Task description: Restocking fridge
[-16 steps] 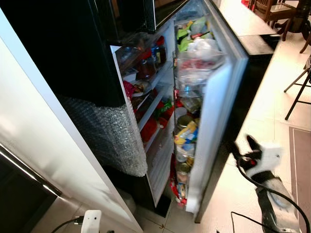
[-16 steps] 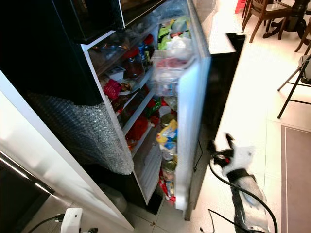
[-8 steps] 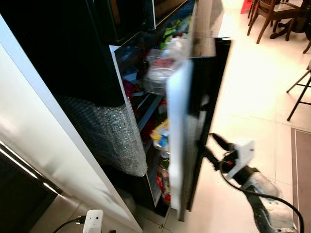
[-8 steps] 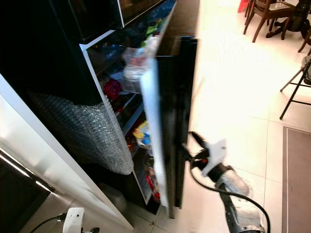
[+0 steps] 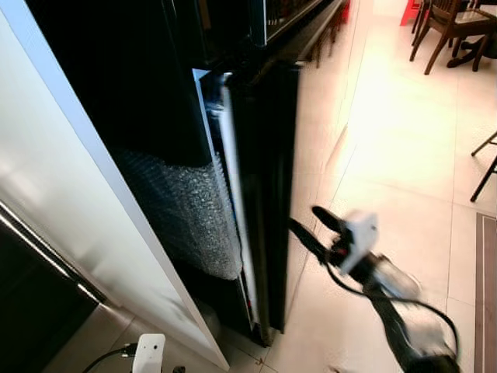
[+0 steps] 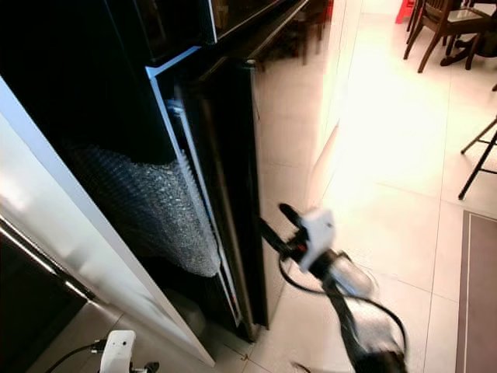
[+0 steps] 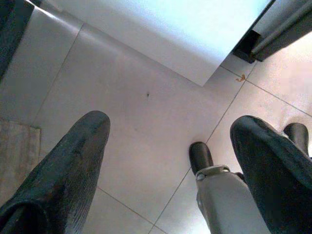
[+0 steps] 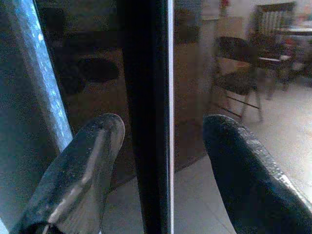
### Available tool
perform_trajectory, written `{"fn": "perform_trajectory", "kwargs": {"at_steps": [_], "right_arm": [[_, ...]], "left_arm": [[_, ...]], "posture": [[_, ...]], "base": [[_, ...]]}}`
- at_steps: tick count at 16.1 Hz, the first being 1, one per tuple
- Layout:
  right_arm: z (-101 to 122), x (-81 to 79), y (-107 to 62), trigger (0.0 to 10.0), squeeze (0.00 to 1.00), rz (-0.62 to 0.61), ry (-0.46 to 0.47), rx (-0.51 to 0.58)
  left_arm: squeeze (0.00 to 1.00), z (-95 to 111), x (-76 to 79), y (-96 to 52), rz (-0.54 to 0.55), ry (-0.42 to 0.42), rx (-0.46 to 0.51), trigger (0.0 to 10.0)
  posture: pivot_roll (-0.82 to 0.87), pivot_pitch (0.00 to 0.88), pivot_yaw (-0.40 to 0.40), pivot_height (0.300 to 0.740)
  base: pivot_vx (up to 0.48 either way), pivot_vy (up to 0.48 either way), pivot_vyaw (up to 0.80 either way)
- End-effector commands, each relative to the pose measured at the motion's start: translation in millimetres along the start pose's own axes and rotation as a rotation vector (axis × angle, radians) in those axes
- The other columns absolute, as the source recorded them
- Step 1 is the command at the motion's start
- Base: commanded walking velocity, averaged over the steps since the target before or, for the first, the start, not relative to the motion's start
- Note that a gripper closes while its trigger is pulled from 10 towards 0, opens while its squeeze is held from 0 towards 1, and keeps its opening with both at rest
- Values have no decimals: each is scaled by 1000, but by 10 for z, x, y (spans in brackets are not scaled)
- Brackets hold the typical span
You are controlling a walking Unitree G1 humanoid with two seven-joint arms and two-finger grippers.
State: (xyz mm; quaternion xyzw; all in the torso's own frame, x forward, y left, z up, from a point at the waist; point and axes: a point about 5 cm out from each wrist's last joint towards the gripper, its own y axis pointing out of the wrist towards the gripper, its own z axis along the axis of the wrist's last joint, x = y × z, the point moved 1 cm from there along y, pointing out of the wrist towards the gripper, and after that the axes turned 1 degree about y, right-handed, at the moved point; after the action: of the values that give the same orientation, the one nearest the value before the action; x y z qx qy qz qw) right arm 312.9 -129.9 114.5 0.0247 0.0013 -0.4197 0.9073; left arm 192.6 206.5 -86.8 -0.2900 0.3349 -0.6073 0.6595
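1. Fridge door (image 5: 264,194): black, glossy, nearly shut against the cabinet; a narrow gap remains along its white inner edge.
2. Right gripper (image 5: 304,225): fingers spread wide, tips at the door's outer face, straddling the door edge in the right wrist view; holds nothing.
3. Left gripper (image 7: 168,161): fingers wide apart, pointing down at the floor, holding nothing.
4. Bubble wrap (image 5: 186,210): covers the fridge's lower side panel.
5. Floor (image 5: 388,140): pale glossy tiles with thin grout lines.
6. White panel (image 5: 85,202): stands just beside the fridge.
7. Wooden chairs (image 5: 446,27): far corner, well apart from the fridge.
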Motion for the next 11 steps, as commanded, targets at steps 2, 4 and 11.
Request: {"fn": "perform_trajectory", "kwargs": {"at_steps": [2,4,11], "right_arm": [[14,-49,203,10000,0,43,-17,-13],[38,-39,291,10000,0,44,-22,-13],[7,49,377,10000,0,-6,9,-13]], "left_arm": [[0,18,-26,3,18,-4,2,10000],[0,19,-36,3,23,-10,3,10000],[0,-106,-65,-23,35,-24,-32,10000]], "posture": [[-173,0,73,740],[-159,0,67,740],[-149,0,58,740]], "base": [[0,0,0],[0,0,0],[0,0,0]]}}
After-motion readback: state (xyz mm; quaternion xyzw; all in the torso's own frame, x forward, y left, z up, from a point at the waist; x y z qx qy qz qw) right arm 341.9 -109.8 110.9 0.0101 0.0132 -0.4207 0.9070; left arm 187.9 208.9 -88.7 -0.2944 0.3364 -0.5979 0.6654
